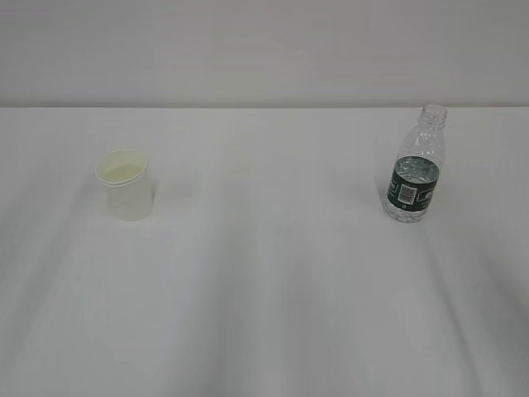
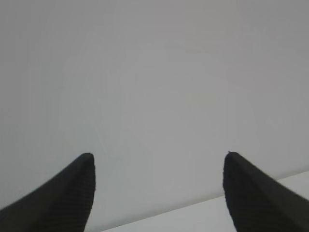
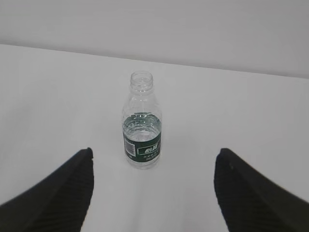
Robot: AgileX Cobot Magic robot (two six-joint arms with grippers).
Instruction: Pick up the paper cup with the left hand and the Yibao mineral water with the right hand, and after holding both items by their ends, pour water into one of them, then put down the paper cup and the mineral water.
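- One paper cup (image 1: 125, 184) stands upright on the left part of the white table (image 1: 264, 298) in the exterior view, its open mouth facing up and its inside pale.
- One Yibao mineral water (image 1: 416, 165) stands upright on the right part of the same table, well apart from the cup, with no cap on its neck.
- The bottle's dark green label band wraps its middle; a white barcode patch faces the exterior camera, and water fills it to about the top of that band.
- Two grippers show, one in each wrist view; neither arm appears in the exterior view.
- The left hand (image 2: 159, 193) has its two black ribbed fingers (image 2: 72, 193) spread wide, holding nothing; between them lies only plain pale surface, and the cup is out of that view.
- The right hand (image 3: 153, 193) is also spread wide and holds nothing.
- In the right wrist view the bottle (image 3: 141, 126) stands ahead of the fingers (image 3: 251, 193), roughly centred between them and touching neither.
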